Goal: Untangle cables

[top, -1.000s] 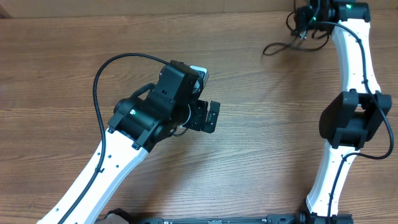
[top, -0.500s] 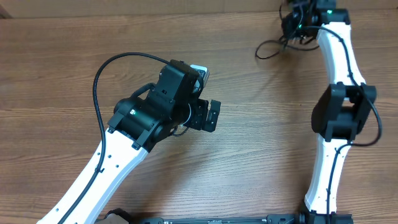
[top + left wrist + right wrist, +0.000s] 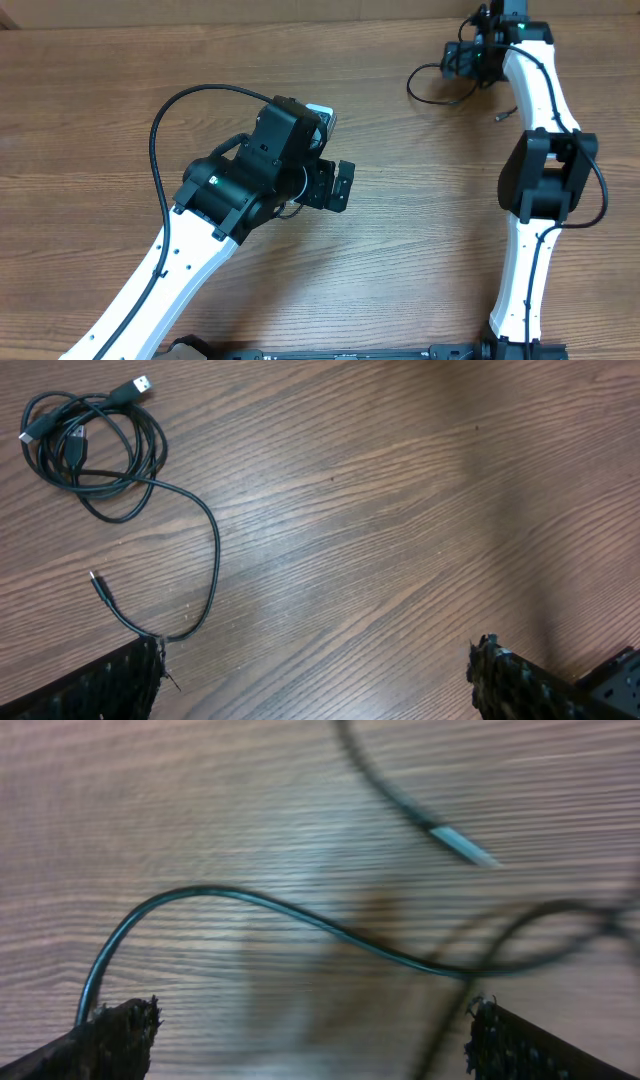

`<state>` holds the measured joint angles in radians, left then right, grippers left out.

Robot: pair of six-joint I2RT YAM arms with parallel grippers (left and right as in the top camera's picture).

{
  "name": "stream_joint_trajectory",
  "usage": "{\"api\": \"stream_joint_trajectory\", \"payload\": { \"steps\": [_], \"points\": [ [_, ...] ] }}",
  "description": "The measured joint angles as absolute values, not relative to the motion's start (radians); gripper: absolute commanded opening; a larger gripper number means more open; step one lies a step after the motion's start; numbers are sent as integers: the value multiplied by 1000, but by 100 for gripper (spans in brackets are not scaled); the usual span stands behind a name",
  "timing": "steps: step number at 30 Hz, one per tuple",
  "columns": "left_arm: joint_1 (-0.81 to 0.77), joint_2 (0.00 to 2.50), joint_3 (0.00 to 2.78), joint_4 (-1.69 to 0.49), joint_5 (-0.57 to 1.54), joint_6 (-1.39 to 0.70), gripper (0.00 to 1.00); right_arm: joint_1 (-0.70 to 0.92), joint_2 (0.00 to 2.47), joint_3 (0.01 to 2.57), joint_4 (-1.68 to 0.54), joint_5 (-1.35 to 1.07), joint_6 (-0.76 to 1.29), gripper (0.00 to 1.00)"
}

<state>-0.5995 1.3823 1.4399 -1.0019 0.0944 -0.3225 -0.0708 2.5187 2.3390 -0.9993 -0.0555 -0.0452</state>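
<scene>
A coiled bundle of thin black cables (image 3: 92,448) lies on the wood at the upper left of the left wrist view. One strand (image 3: 214,556) trails down from it to a small plug end (image 3: 97,580). My left gripper (image 3: 315,685) is open over bare wood below it, holding nothing. In the overhead view my right gripper (image 3: 458,62) is at the far right of the table, over a loose black cable (image 3: 413,86) with a plug end (image 3: 503,117). The blurred right wrist view shows the right gripper (image 3: 310,1040) open, with a strand (image 3: 300,918) on the table ahead of it.
The left arm (image 3: 240,185) lies diagonally across the table's left half and hides the wood under it. The right arm (image 3: 545,190) stretches along the right side to the far edge (image 3: 380,20).
The right gripper has opened and let go of the cable, which now lies looser on the table. The right arm has swung slightly left. The left arm has not moved.
</scene>
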Motion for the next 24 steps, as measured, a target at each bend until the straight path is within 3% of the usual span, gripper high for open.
{"api": "stream_joint_trajectory", "payload": {
  "steps": [8, 14, 21, 24],
  "points": [
    [-599, 1382, 1440, -1002, 94, -323, 100, -105, 2352, 2392, -1123, 26, 7, 100],
    [-599, 1382, 1440, -1002, 94, -323, 100, -111, 2290, 2410, -1360, -60, 38, 100],
    [-599, 1382, 1440, -1007, 94, -323, 100, -118, 2294, 2377, -1382, -45, 175, 100],
    [-599, 1382, 1440, -1026, 94, -323, 99, -153, 2294, 2341, -1336, -11, 277, 85]
  ]
}}
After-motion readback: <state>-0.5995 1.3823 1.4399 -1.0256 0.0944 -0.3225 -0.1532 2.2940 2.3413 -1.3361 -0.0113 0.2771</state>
